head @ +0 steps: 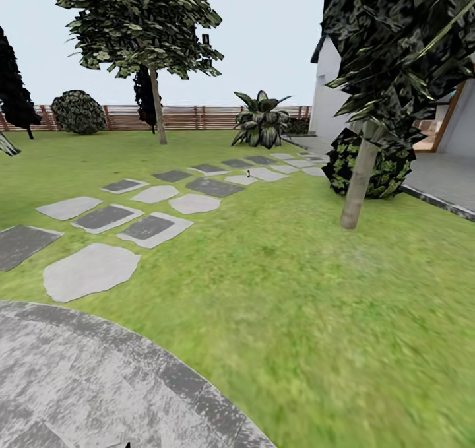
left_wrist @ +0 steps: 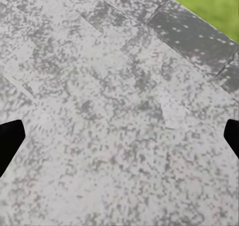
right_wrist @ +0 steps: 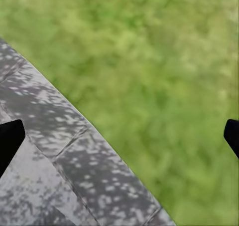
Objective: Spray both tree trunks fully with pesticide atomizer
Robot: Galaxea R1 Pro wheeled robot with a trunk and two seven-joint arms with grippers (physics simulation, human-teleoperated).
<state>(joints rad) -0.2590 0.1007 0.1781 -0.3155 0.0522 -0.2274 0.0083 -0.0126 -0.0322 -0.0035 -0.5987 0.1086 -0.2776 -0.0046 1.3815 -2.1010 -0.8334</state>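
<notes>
Two trees stand on the grass lawn point(head: 316, 303). The nearer tree trunk point(head: 358, 187), pale and leaning a little, rises at the right. The farther trunk point(head: 158, 108) stands at the back left, before the fence. A tiny dark object point(head: 248, 173) sits among the far stepping stones, too small to identify. My left gripper point(left_wrist: 119, 141) is open over grey paving, with its black fingertips point(left_wrist: 9, 142) far apart. My right gripper point(right_wrist: 119, 141) is open too, above the line where the paving meets the grass point(right_wrist: 164, 71). Neither holds anything.
A round grey paved area point(head: 79, 382) lies under me at the bottom left. Several stepping stones point(head: 155, 227) run away towards the white house point(head: 330, 98). A slatted fence point(head: 198, 115), round bushes point(head: 78, 111), a leafy plant point(head: 260, 123) and a dark conifer point(head: 14, 92) border the lawn.
</notes>
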